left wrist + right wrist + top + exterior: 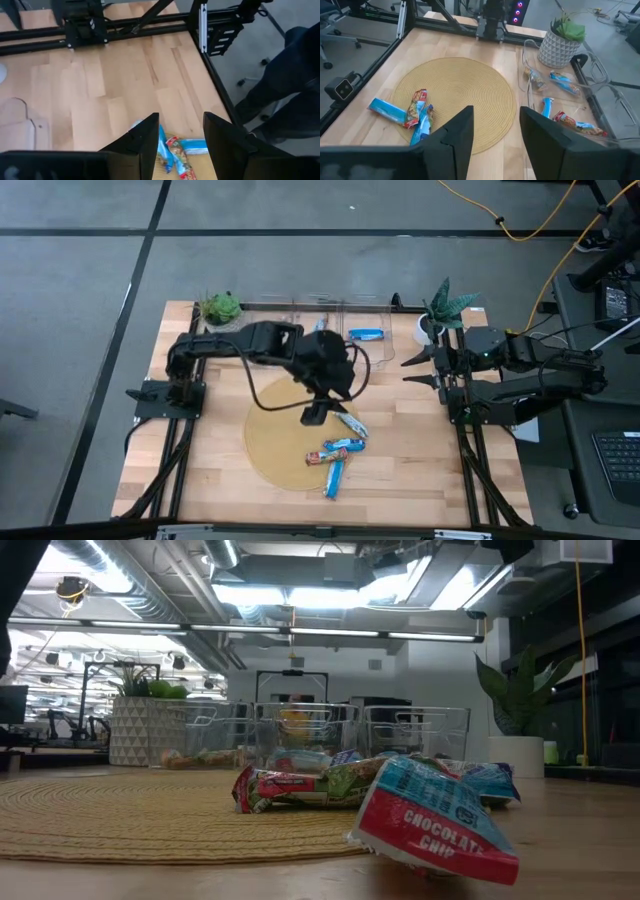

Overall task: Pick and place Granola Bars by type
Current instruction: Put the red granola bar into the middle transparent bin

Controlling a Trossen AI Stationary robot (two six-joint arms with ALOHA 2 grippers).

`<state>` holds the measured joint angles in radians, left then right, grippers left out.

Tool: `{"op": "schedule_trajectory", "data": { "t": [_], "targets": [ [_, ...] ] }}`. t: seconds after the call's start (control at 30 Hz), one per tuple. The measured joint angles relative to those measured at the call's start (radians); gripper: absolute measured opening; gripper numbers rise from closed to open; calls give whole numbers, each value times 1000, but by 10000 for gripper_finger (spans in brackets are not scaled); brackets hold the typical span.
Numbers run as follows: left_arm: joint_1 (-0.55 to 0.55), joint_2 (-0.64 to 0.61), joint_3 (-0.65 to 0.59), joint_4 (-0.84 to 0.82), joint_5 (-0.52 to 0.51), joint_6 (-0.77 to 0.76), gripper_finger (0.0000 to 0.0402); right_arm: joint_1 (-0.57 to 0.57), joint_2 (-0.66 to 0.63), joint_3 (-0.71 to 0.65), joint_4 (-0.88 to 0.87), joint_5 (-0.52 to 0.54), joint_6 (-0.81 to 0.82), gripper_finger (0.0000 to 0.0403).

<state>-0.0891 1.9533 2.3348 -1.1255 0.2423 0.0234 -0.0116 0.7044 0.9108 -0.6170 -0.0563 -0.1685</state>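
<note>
Four loose granola bars lie on the round woven mat (275,442), at its right edge: a blue-and-white one (351,425), a red-brown one (335,450) and two blue ones (334,478). In the low view the red-brown bar (300,787) lies flat and a "chocolate chip" bar (437,822) lies tilted. My left gripper (314,416) hangs open above the mat, just left of these bars; in its wrist view its open fingers (181,145) frame the bars (179,156). My right gripper (413,370) waits open near the table's right side. More bars (565,83) lie in the clear bins.
Clear plastic bins (315,315) stand in a row along the far edge; one holds a blue bar (366,334). A green plant (220,307) sits at the far left corner, a potted plant (440,308) at the far right. Bare wood lies near the mat.
</note>
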Motion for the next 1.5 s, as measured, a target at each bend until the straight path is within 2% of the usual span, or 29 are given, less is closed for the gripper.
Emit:
{"op": "schedule_trajectory", "data": {
  "t": [0.37,0.8,1.07,1.5],
  "targets": [
    [-97,11,-22,-39,-117,-180,145,0,0,0,0,0,-49,161],
    [-183,54,-23,-144,-321,-374,145,0,0,0,1,0,-80,161],
    [-245,74,-24,-252,-458,-434,145,0,0,0,9,1,-100,161],
    [-327,124,-24,-279,-492,-491,145,0,0,0,15,2,-101,161]
  ]
}}
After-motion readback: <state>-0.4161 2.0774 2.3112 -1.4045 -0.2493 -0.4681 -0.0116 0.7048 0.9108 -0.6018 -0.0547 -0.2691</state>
